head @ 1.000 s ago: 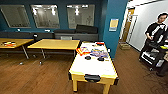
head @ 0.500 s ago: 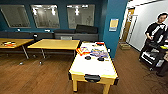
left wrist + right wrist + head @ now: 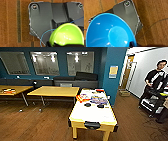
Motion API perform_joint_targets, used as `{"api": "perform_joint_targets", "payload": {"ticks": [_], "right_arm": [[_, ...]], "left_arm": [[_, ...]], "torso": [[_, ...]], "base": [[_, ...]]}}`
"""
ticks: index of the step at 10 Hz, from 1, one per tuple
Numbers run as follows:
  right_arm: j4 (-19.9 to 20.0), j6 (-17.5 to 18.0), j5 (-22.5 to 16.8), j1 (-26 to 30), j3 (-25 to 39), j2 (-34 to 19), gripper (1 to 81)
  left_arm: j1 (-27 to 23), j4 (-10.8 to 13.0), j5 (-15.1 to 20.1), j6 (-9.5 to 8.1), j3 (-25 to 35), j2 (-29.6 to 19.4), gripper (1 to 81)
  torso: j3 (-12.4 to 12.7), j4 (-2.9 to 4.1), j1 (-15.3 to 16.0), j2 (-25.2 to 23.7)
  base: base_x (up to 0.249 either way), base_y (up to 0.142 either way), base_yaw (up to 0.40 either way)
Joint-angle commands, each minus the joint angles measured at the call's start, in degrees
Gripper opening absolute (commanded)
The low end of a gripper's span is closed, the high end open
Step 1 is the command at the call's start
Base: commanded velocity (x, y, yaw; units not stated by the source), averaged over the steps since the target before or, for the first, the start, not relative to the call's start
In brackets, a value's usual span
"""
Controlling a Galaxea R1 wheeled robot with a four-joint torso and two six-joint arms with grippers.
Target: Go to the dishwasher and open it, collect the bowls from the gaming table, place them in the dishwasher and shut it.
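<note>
The gaming table, white-topped with a yellow edge, stands ahead of me in the head view, with colourful game boxes at its far end. Two small dark round things rest near its middle. In the left wrist view a bright green bowl hangs over the wooden floor, with my left gripper shut on its rim. In the right wrist view a blue bowl is held the same way by my right gripper. The dishwasher is out of view.
Plain yellow tables stand to the left along a dark blue wall with windows. A blue pillar rises behind the gaming table. A person stands at a cart on the right. Wooden floor lies between me and the table.
</note>
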Motion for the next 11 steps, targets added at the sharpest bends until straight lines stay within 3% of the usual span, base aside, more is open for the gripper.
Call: {"api": "perform_joint_targets", "payload": {"ticks": [1,11], "right_arm": [[-0.49,-0.21,-3.62,1.74,-0.05,-0.91,1.0],[-0.31,-0.12,-3.71,1.48,-0.14,0.06,1.0]], "left_arm": [[-2.43,0.36,3.71,0.34,-0.17,-0.93,1.0],[-2.43,0.88,3.79,0.34,-1.40,0.48,1.0]], "torso": [[0.00,0.00,0.00,0.00],[0.00,0.00,0.07,0.00]], "base": [[0.000,0.000,-0.397],[0.000,0.000,-0.397]]}}
